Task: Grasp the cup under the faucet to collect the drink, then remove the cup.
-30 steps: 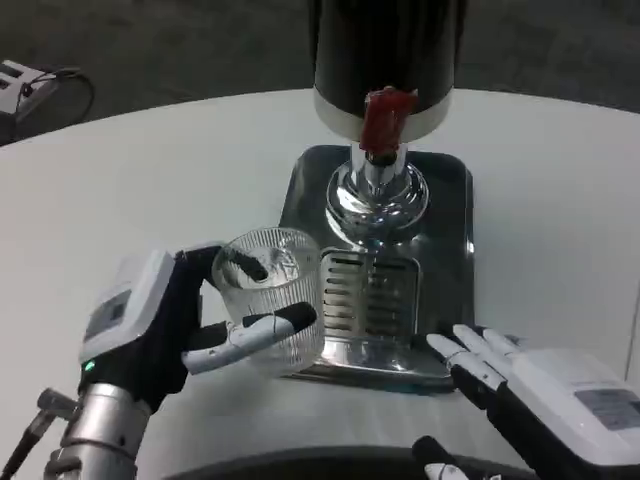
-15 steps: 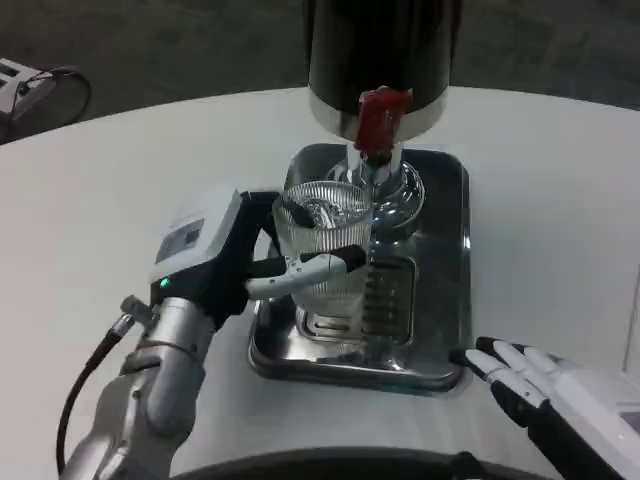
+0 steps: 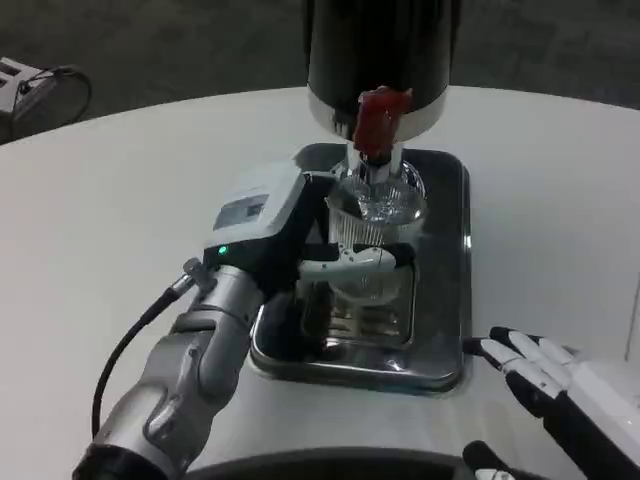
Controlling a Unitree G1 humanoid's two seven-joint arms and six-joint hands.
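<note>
A clear ribbed cup (image 3: 375, 240) stands lifted over the steel drip tray (image 3: 450, 300), right below the chrome faucet (image 3: 375, 165) with its red lever (image 3: 378, 120). My left hand (image 3: 290, 235) grips the cup from the left, fingers (image 3: 355, 262) wrapped across its front. The black drink dispenser (image 3: 380, 55) rises behind. My right hand (image 3: 560, 385) hovers at the bottom right, fingers spread, holding nothing, just off the tray's front right corner.
The white round table (image 3: 120, 200) stretches to the left and right of the tray. A grey device with a cable (image 3: 20, 85) sits off the table at the far left. A cable (image 3: 130, 335) trails from my left forearm.
My left hand has carried the cup rightward and back, from the tray's front left corner to under the faucet. The right hand has slid right.
</note>
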